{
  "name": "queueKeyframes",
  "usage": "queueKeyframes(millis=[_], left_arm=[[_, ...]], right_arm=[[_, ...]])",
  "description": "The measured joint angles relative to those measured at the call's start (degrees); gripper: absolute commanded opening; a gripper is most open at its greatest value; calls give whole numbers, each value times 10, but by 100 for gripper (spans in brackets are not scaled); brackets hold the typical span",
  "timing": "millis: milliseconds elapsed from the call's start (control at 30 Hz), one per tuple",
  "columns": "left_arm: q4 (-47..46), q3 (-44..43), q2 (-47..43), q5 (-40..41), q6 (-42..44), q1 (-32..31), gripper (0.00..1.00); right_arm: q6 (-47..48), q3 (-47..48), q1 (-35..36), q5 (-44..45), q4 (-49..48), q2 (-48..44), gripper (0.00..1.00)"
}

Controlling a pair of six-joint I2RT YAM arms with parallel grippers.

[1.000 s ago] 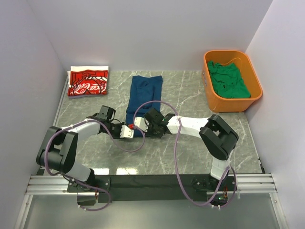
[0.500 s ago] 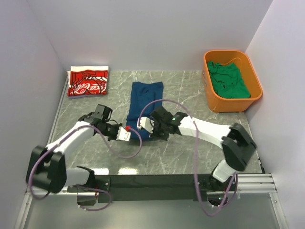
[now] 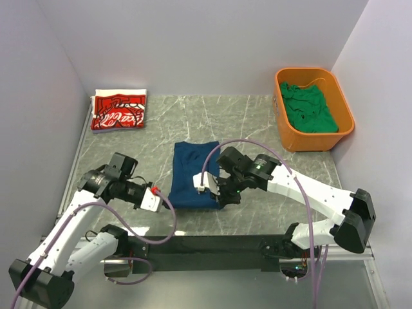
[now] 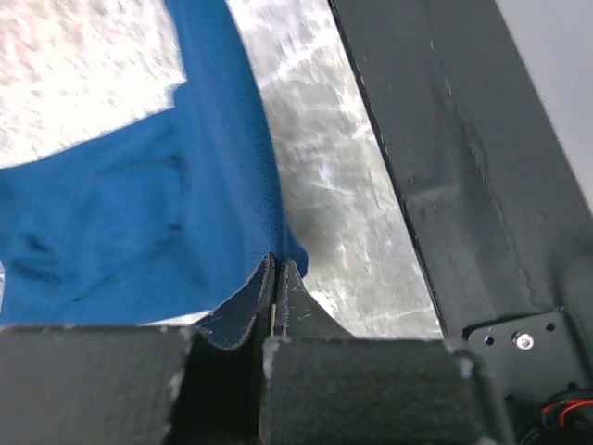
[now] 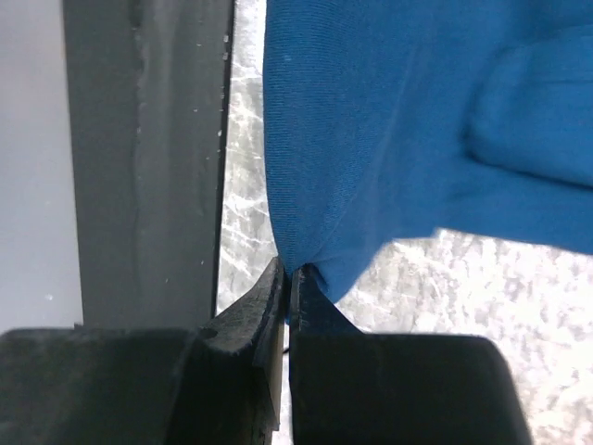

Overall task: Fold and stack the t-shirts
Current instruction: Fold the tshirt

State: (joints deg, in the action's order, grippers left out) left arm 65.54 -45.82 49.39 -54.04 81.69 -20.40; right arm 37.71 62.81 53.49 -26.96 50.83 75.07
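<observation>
Both sets of jaws are now closed flat on cloth. The left gripper pinches the near left corner of the blue tee and the right gripper pinches the near right corner, a thin fold of fabric showing between each pair of pads. A second ago both stood partly open at that hem, so the grasp is fresh. Since then the arms have drawn back toward their bases and the blue tee has come with them: its far edge, earlier close to the back of the table, now lies around mid-table, and the near hem sits close to the front rail. The garment looks shorter and squarer in the top view; the near end is lifted clear. The red tee lies folded at the far left corner, untouched. The green tee is bunched in the tub at far right. Judgement: the blue tee is narrowed lengthwise and repositioned for a crosswise fold, hem carried to collar; stacking on the red tee and the whole green tee are not yet done.
</observation>
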Motion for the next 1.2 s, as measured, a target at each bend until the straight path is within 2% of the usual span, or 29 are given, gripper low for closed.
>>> queueKeyframes(millis=[167,300,533,767,867,1033,1133,1200], left_arm=[[5,-71,36,-12,-64,3,0],[3,-146,133,-31,-71,34,0],[-6,-310,390,-61,-59,120,1],[-37,-517,669,-63,-116,143,1],[-47,-587,763,-54,-162,143,1],[-59,-637,853,-30,-248,139,1],[-57,-630,861,-28,-268,135,1],[-64,-591,840,-31,-268,133,1]], right_arm=[[34,44,-26,-12,36,-1,0],[75,126,-93,-21,74,52,0],[141,297,-191,-35,115,248,0],[157,531,-243,-38,156,508,0],[155,587,-252,-33,167,577,0],[141,580,-257,-24,164,619,0],[125,552,-256,-26,153,618,0],[112,534,-255,-33,146,611,0]])
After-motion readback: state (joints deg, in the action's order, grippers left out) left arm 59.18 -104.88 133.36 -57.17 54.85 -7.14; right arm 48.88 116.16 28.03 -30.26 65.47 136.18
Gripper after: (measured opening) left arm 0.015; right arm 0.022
